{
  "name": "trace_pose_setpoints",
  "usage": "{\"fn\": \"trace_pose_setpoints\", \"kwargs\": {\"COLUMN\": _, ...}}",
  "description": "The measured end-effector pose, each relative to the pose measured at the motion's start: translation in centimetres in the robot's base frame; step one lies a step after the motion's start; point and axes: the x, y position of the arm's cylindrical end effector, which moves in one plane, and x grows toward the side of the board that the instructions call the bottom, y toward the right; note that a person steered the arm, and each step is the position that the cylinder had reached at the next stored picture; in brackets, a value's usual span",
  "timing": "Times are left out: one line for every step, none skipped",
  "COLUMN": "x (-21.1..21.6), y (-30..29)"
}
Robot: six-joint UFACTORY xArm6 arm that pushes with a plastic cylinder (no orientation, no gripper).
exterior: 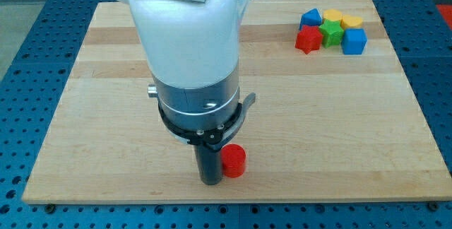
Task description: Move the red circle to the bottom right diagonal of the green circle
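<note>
My tip sits touching red circle on the view's left, to shove it toward the view's right; no jaws on this rod; green circle not visible.

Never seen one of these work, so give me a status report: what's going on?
My tip touching red circle from view's left, near board's bottom edge. Green circle not visible. Block cluster far off, top right; nothing in the way.

The red circle is sitting near the board's bottom edge, touching my tip on the view's right side. Six blocks are clustering at the view's top right: red star, green star, blue cube, blue block, yellow blocks behind.
</note>
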Motion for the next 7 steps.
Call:
{"fn": "trace_pose_setpoints", "kwargs": {"x": 0.0, "y": 0.0}}
{"fn": "trace_pose_setpoints", "kwargs": {"x": -3.2, "y": -0.3}}
{"fn": "trace_pose_setpoints", "kwargs": {"x": -5.6, "y": -0.5}}
{"fn": "trace_pose_setpoints", "kwargs": {"x": -5.6, "y": -0.7}}
{"fn": "trace_pose_setpoints", "kwargs": {"x": -5.6, "y": -0.7}}
{"fn": "trace_pose_setpoints", "kwargs": {"x": -5.6, "y": -0.7}}
{"fn": "trace_pose_setpoints", "kwargs": {"x": -6.6, "y": -0.7}}
